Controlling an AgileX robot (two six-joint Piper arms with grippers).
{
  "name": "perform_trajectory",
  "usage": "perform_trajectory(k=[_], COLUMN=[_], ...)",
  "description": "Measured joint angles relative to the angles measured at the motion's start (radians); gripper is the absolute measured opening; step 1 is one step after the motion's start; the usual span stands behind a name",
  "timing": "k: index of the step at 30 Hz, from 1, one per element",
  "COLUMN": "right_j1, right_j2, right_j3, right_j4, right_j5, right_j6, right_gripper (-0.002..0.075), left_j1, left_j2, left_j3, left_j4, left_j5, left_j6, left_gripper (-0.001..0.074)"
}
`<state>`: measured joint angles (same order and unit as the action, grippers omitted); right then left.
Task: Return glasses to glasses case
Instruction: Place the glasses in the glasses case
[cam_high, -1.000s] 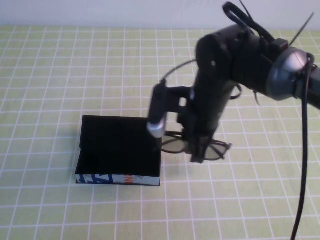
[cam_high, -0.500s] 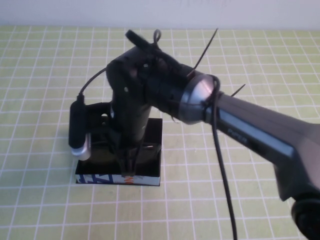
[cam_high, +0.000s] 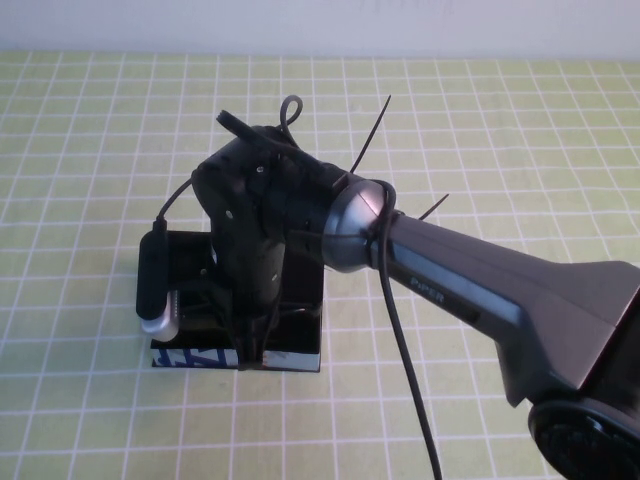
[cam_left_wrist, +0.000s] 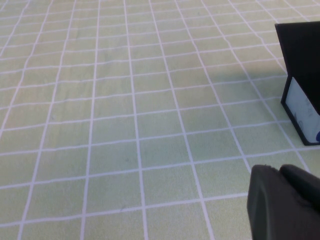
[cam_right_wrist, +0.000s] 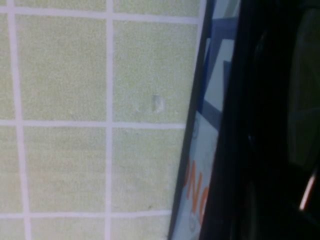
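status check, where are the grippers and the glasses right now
Right gripper down inside the open glasses case, grip hidden. Left gripper low over the table, off to the case's side. Glasses not clearly visible.

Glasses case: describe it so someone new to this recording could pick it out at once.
On the green grid-patterned tablecloth, look left of centre, directly under the right gripper, which hangs over it. The left gripper sits off to one side, low over the cloth. The glasses case is the flat black open box there, the only one with a white front printed in blue and orange.
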<state>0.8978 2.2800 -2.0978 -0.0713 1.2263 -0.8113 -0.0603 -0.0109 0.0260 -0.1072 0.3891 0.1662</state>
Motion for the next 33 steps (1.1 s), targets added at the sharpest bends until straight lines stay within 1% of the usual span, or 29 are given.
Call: perform_trajectory(k=[33], right_j1=[0.002], right_j2=[0.027], right_j3=[-0.030], right_j4=[0.008], right_j5=[0.000], right_j6=[0.053], right_gripper=[0.0067], left_j1=[0.000], left_j2=[0.000], left_j3=[0.000], left_j4=[0.000], left_j5=[0.000], left_j6=[0.000], left_gripper=[-0.0002])
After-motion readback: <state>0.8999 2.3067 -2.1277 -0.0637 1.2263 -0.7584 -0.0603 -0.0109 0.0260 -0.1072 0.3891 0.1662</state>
